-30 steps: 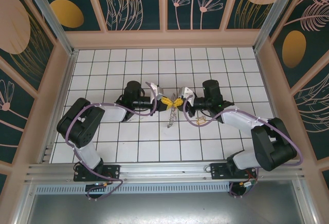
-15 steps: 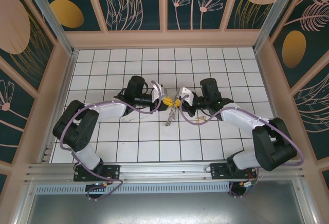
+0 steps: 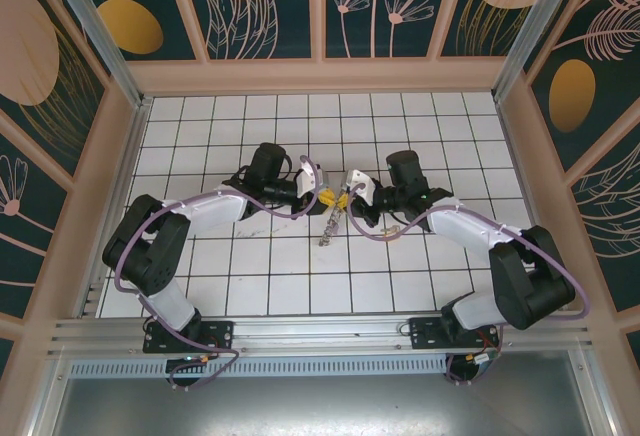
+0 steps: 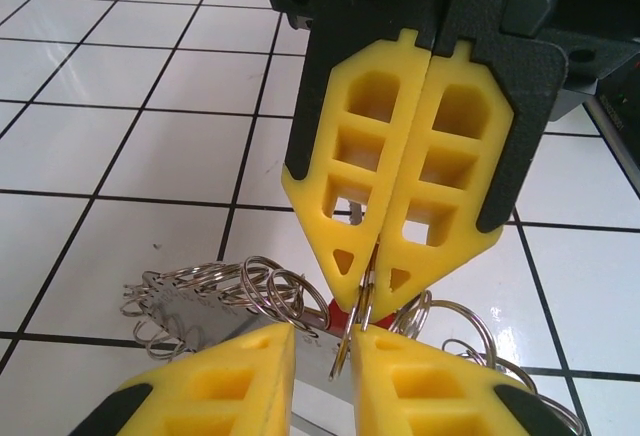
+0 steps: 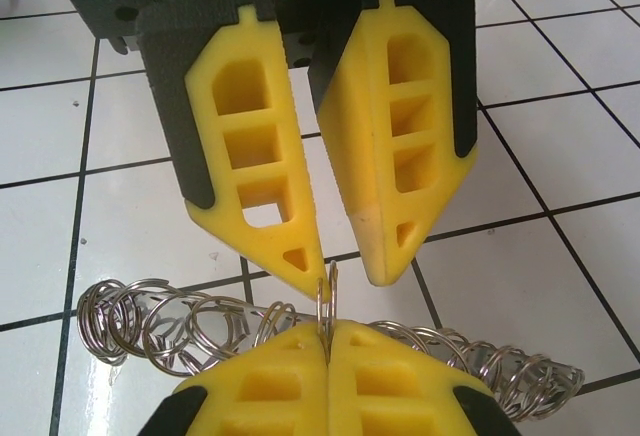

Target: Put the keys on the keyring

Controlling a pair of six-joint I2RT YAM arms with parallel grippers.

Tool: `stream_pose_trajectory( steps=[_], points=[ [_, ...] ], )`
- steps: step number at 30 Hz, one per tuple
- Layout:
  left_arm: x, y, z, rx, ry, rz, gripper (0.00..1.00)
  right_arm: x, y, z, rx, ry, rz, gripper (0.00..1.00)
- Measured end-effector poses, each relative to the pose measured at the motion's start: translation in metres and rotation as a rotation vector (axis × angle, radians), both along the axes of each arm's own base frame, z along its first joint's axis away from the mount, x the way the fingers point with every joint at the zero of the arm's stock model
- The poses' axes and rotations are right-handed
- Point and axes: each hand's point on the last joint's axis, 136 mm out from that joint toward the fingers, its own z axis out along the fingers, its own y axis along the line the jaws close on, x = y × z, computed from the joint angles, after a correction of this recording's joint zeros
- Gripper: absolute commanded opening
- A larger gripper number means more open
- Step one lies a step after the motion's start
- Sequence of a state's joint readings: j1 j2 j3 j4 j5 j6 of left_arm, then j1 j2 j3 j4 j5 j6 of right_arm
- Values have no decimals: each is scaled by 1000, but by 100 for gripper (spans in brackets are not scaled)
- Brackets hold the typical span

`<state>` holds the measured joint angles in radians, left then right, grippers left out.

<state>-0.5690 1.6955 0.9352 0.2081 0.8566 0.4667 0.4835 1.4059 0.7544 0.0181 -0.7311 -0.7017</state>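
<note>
Left gripper (image 5: 347, 270): your fingers stand a narrow gap apart and grip nothing. Their tips point straight at the opposite hand and come very near it.
Right gripper (image 4: 372, 288): your fingers are pressed together. They pinch a thin loop (image 5: 325, 301) of wire that stands upright from between the pads.
Thin loop: its top rises into the gap of the left gripper, close beside one fingertip. You cannot tell whether it touches.
Keys (image 4: 341, 314): a red piece shows just under the right gripper's tips and just ahead of the left fingers, behind the loop. The rest is hidden.
Keyring (image 5: 185, 321): it hangs in the air above the white tiled table (image 4: 120, 156), directly beneath both pairs of fingertips and runs out to either side of them.
Keyring load: many small silver rings are crowded along it.
In the way: those rings fill the space below and around the pinched loop.
</note>
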Motion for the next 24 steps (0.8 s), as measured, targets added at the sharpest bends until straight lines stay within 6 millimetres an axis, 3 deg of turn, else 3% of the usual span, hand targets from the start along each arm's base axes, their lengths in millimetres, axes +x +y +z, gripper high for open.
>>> stream_pose_trajectory(
  steps=[7,10,13,24],
  points=[
    [1,-2,1,22,-3,-6,22,0,1,1,2,-1,4,0],
    [1,-2,0,25,-4,-8,15,1,2,1,2,-1,4,0],
    [0,-2,0,28,-4,-12,1,1,2,1,1,-2,2,1],
    [-5,-4,-5,-29,16,-17,0,3,0,-3,18,-11,-11,12]
  ],
)
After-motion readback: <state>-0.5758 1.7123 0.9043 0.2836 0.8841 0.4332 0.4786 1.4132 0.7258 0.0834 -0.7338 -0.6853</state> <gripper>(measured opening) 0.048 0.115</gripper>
